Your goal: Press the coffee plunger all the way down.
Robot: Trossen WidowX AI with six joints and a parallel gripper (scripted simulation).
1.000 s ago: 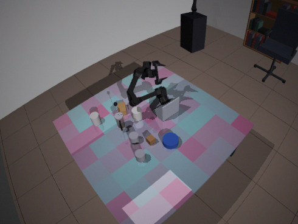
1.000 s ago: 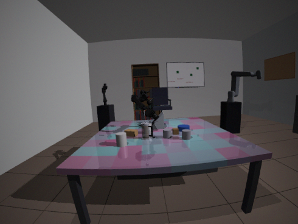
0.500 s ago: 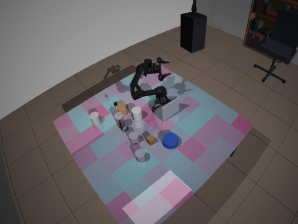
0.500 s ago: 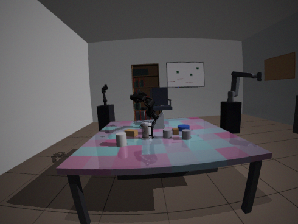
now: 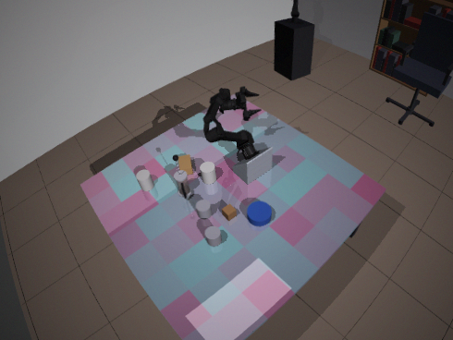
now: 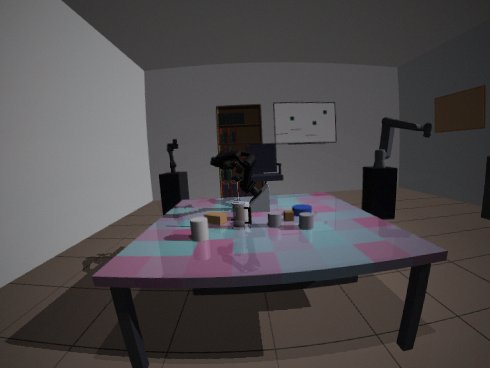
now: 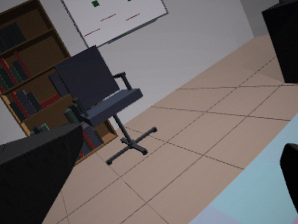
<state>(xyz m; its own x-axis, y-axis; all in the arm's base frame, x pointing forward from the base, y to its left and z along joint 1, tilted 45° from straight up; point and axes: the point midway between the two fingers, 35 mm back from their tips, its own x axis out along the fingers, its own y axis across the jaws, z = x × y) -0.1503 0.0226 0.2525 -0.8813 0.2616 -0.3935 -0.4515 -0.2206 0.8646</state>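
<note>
The coffee press (image 5: pixel 181 182) stands hemmed in by a tan box (image 5: pixel 185 162) just behind and a white cylinder (image 5: pixel 207 172) beside it. Above its knob (image 5: pixel 176 158) the air is free. The hand (image 5: pixel 250 93) hangs open, well apart.

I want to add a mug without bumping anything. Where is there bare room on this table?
Bare: the near end around the pale patch, and the right side beyond the blue disc. Crowded: the middle, where the coffee press, grey cylinders and brown block cluster by the arm's base.

Coffee press (image 5: pixel 181 182), clear glass cylinder with dark handle, upright on bench (image 5: pixel 324 185), plunger knob (image 5: pixel 176 158) raised, well apart from the fingers (image 5: pixel 250 92)
</note>
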